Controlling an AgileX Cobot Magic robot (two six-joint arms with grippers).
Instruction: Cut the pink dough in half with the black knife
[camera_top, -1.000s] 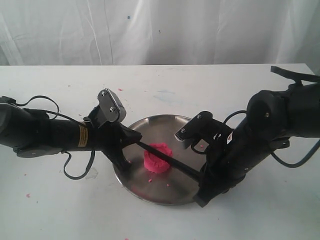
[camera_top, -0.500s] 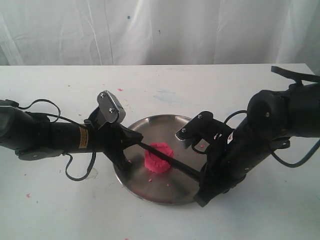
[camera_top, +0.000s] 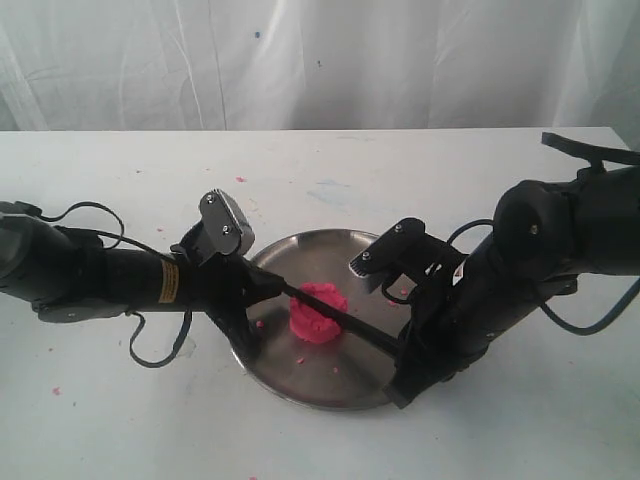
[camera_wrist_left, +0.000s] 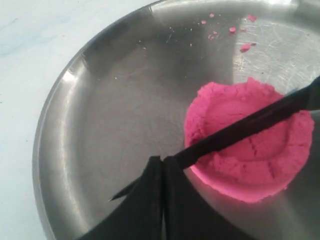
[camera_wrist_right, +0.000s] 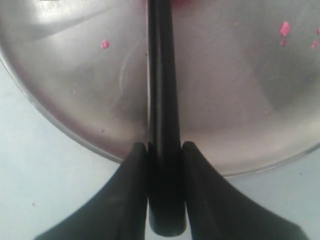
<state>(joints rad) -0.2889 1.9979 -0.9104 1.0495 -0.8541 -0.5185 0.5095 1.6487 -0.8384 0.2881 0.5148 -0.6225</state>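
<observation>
The pink dough (camera_top: 318, 312) (camera_wrist_left: 250, 135) is a round puck in the steel plate (camera_top: 330, 255) (camera_wrist_left: 115, 110). Across its top lies the black knife (camera_top: 360, 330) (camera_wrist_left: 250, 122), the blade sunk a little into the surface. My left gripper (camera_top: 270, 288) (camera_wrist_left: 162, 159) is shut, with its tips set on the blade near the point, which pokes out past them. My right gripper (camera_top: 403, 350) (camera_wrist_right: 164, 145) is shut on the knife (camera_wrist_right: 162, 90) handle at the plate's (camera_wrist_right: 225, 100) near right rim. The dough is one piece.
Small pink crumbs (camera_wrist_left: 245, 47) (camera_wrist_right: 284, 27) are scattered inside the plate, and a few specks (camera_top: 240, 180) lie on the white table (camera_top: 400, 170). A white curtain hangs behind the table. Cables trail from both arms.
The left arm has dropped slightly and the right gripper has shifted a little leftward. Both stay on the knife, which stays across the dough.
</observation>
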